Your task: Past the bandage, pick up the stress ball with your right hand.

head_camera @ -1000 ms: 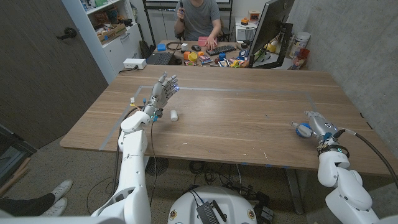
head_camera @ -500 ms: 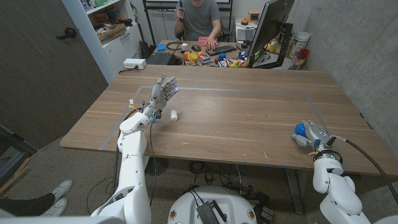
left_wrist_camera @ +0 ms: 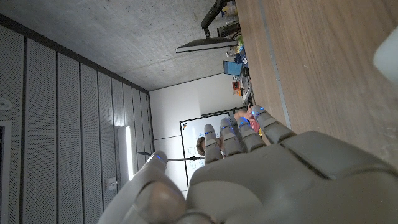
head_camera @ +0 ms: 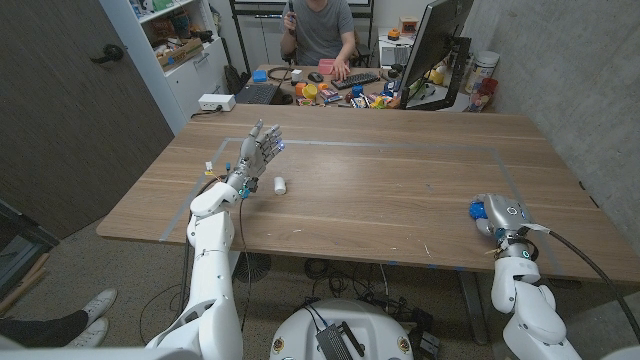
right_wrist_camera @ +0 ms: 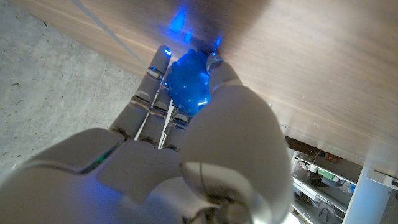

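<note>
The blue stress ball is at the table's right front, in the grip of my right hand. In the right wrist view the fingers and thumb wrap around the stress ball, close over the wood. Whether it touches the table I cannot tell. The bandage, a small white roll, lies on the left half of the table. My left hand is held up just behind and left of it, fingers apart and holding nothing. In the left wrist view the palm of that left hand shows, with the bandage at the picture's edge.
Tape lines mark a rectangle on the wooden table. Behind the far edge a person sits at a cluttered desk with a monitor. A concrete wall runs along the right side.
My right hand has come down to the stress ball and closed on it. The left hand and the bandage have barely moved.
</note>
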`<action>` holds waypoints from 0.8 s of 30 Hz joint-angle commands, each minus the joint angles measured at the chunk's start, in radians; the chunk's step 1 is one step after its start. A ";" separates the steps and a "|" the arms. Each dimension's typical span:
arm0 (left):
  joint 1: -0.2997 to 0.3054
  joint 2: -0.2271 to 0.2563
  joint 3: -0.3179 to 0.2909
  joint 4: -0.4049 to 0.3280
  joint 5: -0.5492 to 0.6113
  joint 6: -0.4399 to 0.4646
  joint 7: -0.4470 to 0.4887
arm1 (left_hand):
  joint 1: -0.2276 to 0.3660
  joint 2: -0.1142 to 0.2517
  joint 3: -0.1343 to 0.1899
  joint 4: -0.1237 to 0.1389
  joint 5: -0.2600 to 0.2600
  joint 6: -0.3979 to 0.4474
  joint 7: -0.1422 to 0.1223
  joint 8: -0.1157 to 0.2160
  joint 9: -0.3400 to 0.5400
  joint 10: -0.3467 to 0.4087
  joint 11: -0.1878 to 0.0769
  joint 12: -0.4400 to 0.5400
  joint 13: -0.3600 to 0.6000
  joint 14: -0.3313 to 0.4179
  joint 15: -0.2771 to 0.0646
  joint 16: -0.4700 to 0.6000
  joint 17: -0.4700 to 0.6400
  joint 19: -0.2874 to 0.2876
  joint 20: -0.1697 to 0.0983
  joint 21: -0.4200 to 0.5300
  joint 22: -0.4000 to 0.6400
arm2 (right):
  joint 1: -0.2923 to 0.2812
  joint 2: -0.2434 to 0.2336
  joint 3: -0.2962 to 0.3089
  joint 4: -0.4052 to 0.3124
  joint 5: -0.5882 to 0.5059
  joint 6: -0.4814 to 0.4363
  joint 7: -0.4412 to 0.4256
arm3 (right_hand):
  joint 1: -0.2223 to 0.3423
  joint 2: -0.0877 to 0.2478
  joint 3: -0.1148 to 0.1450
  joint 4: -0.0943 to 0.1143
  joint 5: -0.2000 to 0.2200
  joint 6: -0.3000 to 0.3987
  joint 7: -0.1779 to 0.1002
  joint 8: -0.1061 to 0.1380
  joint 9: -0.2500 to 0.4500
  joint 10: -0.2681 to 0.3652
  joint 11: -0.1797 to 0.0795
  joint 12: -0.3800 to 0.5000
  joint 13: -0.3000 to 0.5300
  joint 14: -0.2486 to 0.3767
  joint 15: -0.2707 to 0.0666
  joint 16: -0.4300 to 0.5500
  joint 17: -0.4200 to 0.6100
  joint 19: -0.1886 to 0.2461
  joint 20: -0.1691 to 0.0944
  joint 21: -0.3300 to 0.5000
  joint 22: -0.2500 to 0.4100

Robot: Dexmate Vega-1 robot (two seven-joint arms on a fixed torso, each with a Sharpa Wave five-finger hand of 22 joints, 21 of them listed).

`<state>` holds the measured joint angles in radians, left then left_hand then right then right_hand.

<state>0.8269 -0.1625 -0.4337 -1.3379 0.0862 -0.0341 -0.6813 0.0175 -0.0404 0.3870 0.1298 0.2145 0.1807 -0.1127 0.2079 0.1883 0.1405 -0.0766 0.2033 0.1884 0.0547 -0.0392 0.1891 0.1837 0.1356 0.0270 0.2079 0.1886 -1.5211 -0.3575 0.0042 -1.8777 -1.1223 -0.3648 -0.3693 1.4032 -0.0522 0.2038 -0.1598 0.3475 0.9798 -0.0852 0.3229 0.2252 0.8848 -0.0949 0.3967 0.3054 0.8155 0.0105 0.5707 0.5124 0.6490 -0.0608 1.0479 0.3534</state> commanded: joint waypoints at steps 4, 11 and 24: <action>-0.003 -0.006 0.000 0.005 0.003 -0.010 0.000 | -0.014 -0.004 -0.005 0.002 -0.002 0.007 0.001 0.003 0.004 0.006 0.002 0.006 0.003 0.005 -0.009 0.006 0.005 0.007 0.002 0.009 0.002 | 0.048 -0.049 0.078 -0.169 0.042 0.079 -0.008 | 0.137 0.149 0.002 0.003 -0.003 0.019 0.006 0.006 0.005 0.071 -0.020 0.018 0.017 0.159 -0.250 0.002 0.008 -0.007 -0.146 0.017 -0.001; 0.002 -0.011 -0.001 -0.007 0.001 -0.007 0.005 | -0.016 -0.004 -0.009 0.005 -0.002 0.007 0.002 0.002 0.004 0.006 0.003 0.005 0.003 0.003 -0.008 0.005 0.005 0.007 0.002 0.009 0.002 | 0.115 -0.076 0.110 -0.205 0.073 0.147 0.065 | 0.136 0.149 0.005 0.004 -0.007 0.023 0.010 0.005 0.006 0.081 -0.009 0.023 0.025 0.164 -0.249 -0.002 0.010 -0.010 -0.140 0.024 -0.009; 0.005 -0.016 -0.003 -0.029 -0.004 -0.013 0.005 | -0.018 -0.005 -0.016 0.009 -0.001 0.008 0.003 0.000 0.004 0.007 0.004 0.005 0.003 0.003 -0.008 0.006 0.005 0.007 0.002 0.009 0.002 | 0.246 -0.123 0.132 -0.255 0.050 0.221 0.181 | 0.130 0.147 0.009 0.005 -0.012 0.028 0.010 0.006 0.010 0.087 -0.001 0.025 0.037 0.172 -0.249 -0.008 0.013 -0.010 -0.136 0.033 -0.021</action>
<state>0.8284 -0.1737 -0.4346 -1.3513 0.0892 -0.0417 -0.6781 0.0064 -0.0409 0.3789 0.1379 0.2145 0.1806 -0.1127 0.2079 0.1882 0.1405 -0.0766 0.2033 0.1884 0.0547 -0.0392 0.1891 0.1836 0.1355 0.0271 0.2079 0.1884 -1.3707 -0.4425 0.1092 -2.0811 -1.0573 -0.1987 -0.2701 1.4016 -0.0506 0.2015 -0.1620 0.3358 0.9989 -0.0768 0.3228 0.2303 0.9011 -0.0929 0.3992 0.3285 0.8402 0.0138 0.5594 0.5216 0.6397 -0.0588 1.0726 0.3339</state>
